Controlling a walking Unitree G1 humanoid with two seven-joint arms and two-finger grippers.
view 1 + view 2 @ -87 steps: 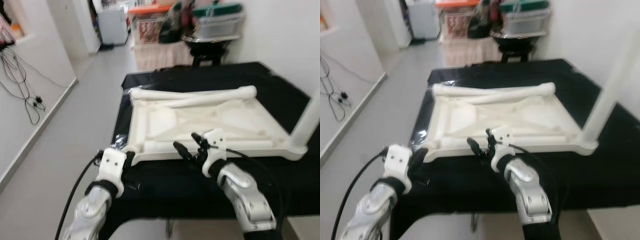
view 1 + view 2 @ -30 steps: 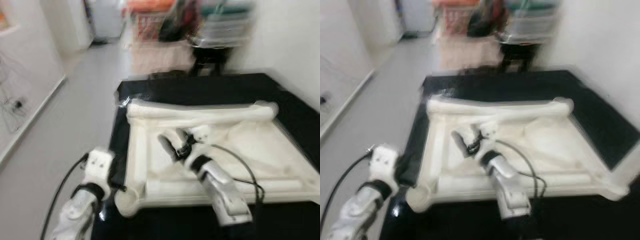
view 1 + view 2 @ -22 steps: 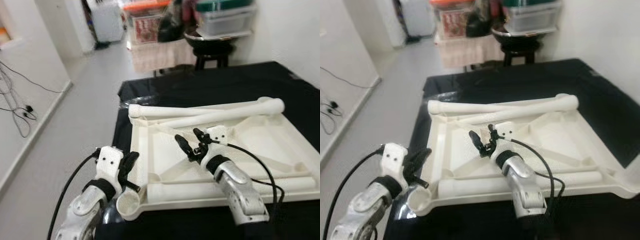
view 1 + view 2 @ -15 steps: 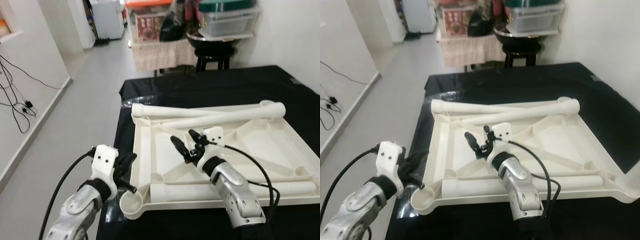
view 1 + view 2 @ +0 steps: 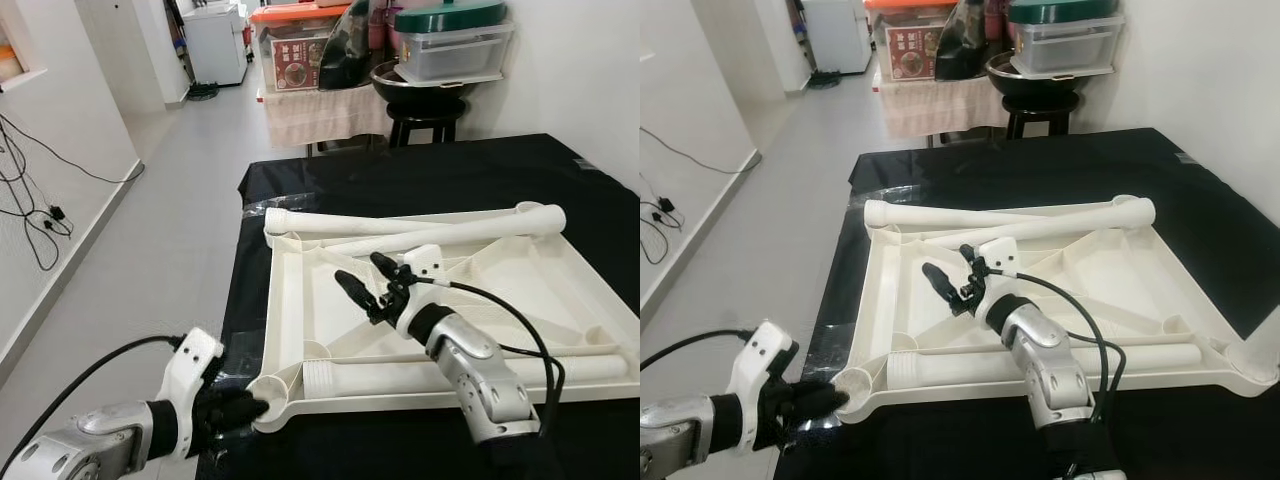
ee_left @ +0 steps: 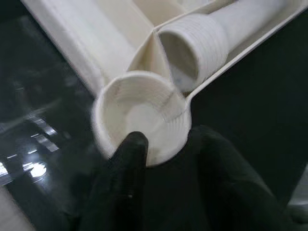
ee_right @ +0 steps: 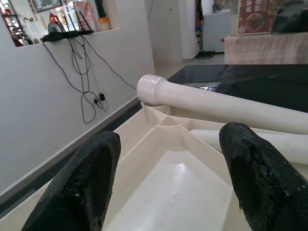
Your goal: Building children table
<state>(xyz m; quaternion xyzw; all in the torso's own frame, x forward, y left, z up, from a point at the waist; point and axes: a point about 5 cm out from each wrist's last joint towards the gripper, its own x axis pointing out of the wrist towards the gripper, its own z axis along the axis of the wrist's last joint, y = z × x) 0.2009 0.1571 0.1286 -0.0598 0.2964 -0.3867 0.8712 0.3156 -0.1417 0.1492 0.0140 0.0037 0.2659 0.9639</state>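
Our left gripper (image 5: 245,408) is open at the rim of the corner socket (image 6: 139,115) on the upturned tabletop (image 5: 320,330) lying on the black table (image 5: 400,170); steadying it matters. Our right gripper (image 5: 362,279) hovers open and empty, best lowered squarely onto a loose leg (image 5: 400,222).

Cream tabletop (image 5: 310,300) on a black cloth (image 5: 440,170).

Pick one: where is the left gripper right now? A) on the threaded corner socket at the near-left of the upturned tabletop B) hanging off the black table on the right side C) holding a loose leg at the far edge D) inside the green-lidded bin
A. The left gripper sits at the near-left corner socket of the upturned tabletop, with a finger on the socket's ribbed rim in the left wrist view.
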